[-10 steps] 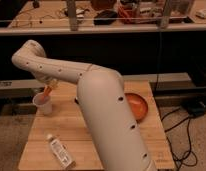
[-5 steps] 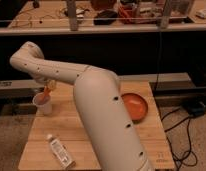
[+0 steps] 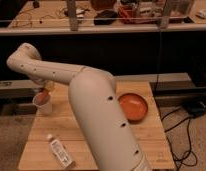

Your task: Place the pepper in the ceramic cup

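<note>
One small, slim orange pepper (image 3: pixel 42 95) shows as a patch of orange right at the open rim of the small white tapered ceramic cup (image 3: pixel 43 104), which stands at the far left edge of the pale wooden table (image 3: pixel 91 137), close to its far left corner. Whether the pepper already rests inside the cup or hangs just above the rim cannot be told, and its long axis cannot be read either. Directly above the cup, the robot's gripper (image 3: pixel 45 87) hangs at the end of the cream-coloured arm (image 3: pixel 91 100), which sweeps from the near right foreground up and over to the far left; its tip appears to be at the pepper, but the grasp itself cannot be made out. The deciding relation seems to be vertical: gripper over pepper, pepper over or in cup, so the coming move is likely a release or short lowering. Well apart, a wide round orange bowl (image 3: pixel 133 106) sits toward the right edge, and a clear plastic bottle (image 3: pixel 59 151) lies near the near left corner.
</note>
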You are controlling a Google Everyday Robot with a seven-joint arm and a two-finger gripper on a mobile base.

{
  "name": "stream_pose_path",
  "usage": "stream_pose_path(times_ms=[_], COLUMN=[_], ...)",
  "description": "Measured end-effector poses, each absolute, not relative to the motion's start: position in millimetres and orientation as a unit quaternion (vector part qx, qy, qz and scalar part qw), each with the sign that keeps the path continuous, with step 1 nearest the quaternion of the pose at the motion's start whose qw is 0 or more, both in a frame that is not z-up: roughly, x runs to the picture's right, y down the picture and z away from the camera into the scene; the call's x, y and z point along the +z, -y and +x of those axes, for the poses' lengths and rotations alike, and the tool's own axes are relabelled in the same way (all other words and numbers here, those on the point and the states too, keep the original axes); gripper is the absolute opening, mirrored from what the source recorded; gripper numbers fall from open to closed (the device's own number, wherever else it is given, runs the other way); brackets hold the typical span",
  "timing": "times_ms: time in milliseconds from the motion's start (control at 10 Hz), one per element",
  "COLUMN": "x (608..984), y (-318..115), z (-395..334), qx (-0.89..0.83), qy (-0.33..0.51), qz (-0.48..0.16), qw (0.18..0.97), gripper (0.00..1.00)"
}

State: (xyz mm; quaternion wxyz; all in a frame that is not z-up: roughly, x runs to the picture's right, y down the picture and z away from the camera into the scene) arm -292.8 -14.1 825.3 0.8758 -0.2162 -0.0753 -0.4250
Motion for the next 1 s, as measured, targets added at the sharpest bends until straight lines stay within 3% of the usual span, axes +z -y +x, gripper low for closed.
stream_pose_path(times_ms=[500,700,1000], x=[824.3,824.1,824.3], y=[13.9,14.7,14.8], z=[-302.7,-305.5,-308.7], qx=[-0.463,-0.475,-0.502], qy=[0.101,0.108,0.119], qz=[-0.197,-0.193,-0.187], qw=[0.858,0.852,0.836], gripper=[0.00,0.09,0.10])
